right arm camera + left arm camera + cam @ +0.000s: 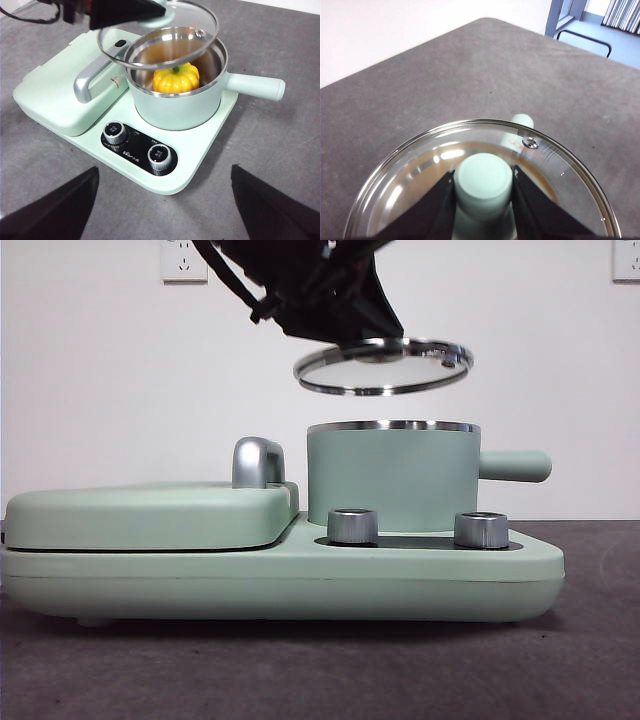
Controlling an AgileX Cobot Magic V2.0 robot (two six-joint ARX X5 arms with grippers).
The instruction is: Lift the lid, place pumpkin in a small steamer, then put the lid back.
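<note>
Left gripper clamped on lid knob above small steamer; pumpkin inside, half-hidden; right gripper wide.

Yellow-orange pumpkin with green stem, mint-green small steamer, steel-rimmed clear lid.

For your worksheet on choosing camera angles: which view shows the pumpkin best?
The right wrist view: it looks down into the small steamer, where the pumpkin sits only partly hidden. In the front view the steamer's wall hides it. In the left wrist view the lid, held by the left gripper, fills the picture, with no clear pumpkin.
</note>
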